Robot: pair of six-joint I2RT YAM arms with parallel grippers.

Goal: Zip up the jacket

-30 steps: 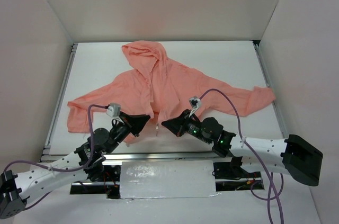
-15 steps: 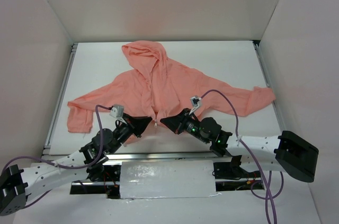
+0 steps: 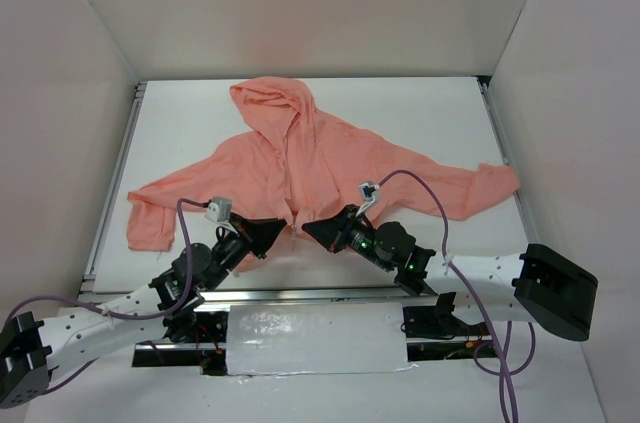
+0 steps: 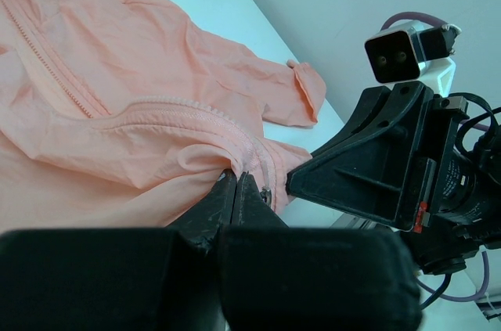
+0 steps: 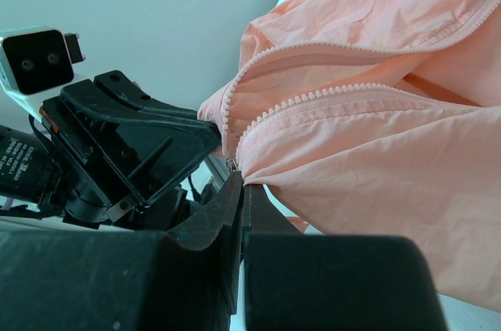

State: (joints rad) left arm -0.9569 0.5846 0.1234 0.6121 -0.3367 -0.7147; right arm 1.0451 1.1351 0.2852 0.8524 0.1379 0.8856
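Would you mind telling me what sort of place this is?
Probably a robot lab cell: white table enclosed by plain panels, left arm and right arm mounted at its edge.

The top camera looks down from behind the arms (image 3: 110, 311). Both wrist cameras, very near, face each other; all three share the lower hem of the jacket (image 3: 300, 158).

text: none legible | small red sticker (image 4: 423, 217): possibly printed, too blurred to read

Left tool (image 3: 281, 230) and right tool (image 3: 306, 232) crowd together over jacket (image 3: 300, 158).
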